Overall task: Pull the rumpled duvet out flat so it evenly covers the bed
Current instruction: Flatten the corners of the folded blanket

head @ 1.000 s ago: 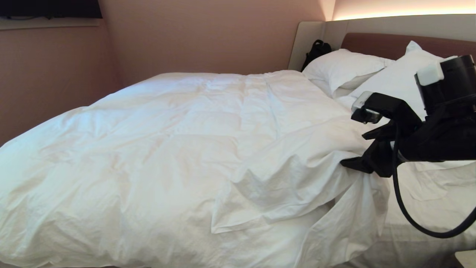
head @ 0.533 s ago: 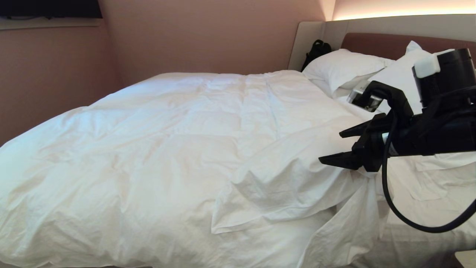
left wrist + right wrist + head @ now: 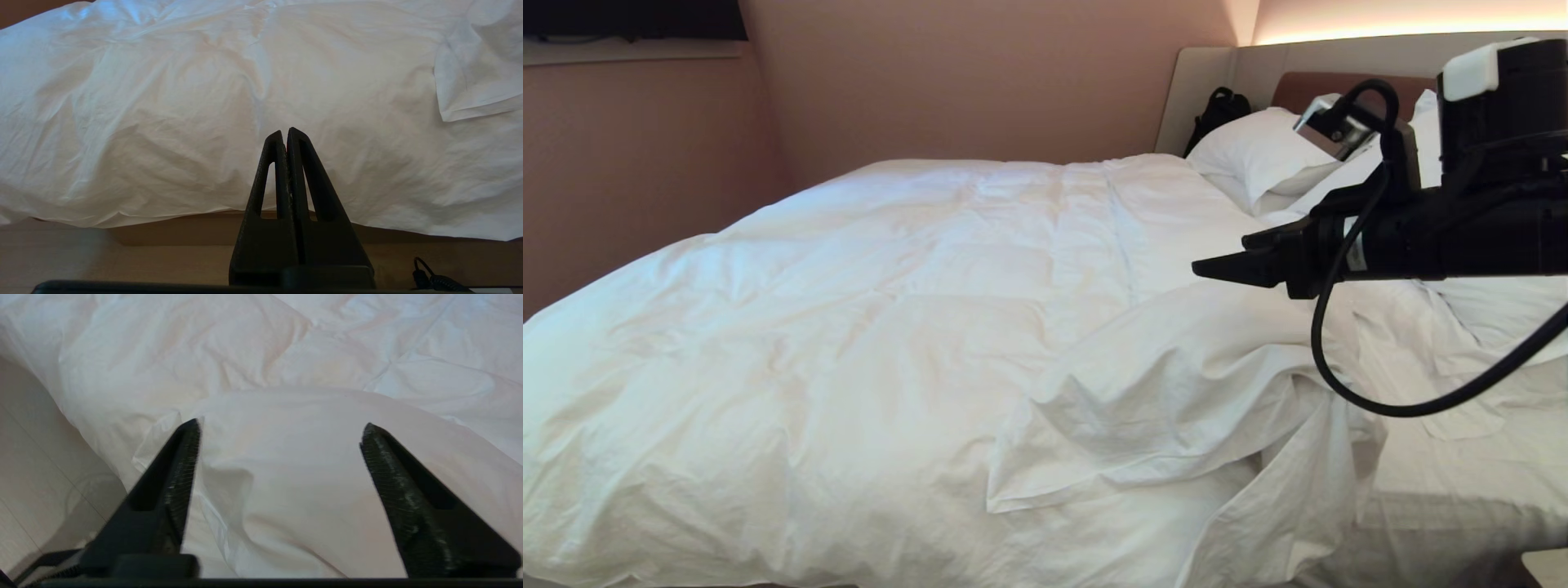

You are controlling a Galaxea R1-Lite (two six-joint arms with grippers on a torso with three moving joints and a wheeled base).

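Observation:
The white puffy duvet (image 3: 890, 327) lies over most of the bed, whose brown headboard (image 3: 1323, 86) stands at the far right. A corner of the duvet is folded back and bunched (image 3: 1143, 408) near the right side, leaving the sheeted mattress (image 3: 1454, 490) bare there. My right gripper (image 3: 1221, 257) hovers level above that bunched part, open, with nothing between its fingers. In the right wrist view the right gripper (image 3: 280, 430) shows wide apart over duvet folds (image 3: 310, 469). My left gripper (image 3: 284, 132) is shut and empty, parked low before the duvet's hanging side (image 3: 184, 106).
Two white pillows (image 3: 1274, 151) lean at the headboard, with a black bag (image 3: 1218, 110) behind them. A pink wall (image 3: 645, 163) runs close along the bed's far side. Wooden floor (image 3: 122, 253) lies below the near edge. A black cable (image 3: 1380, 404) loops under my right arm.
My right gripper has lifted off the bunched duvet edge, swung up to level and moved leftward, staying open and empty. The duvet's bunched part has settled into new folds; the left arm has not moved.

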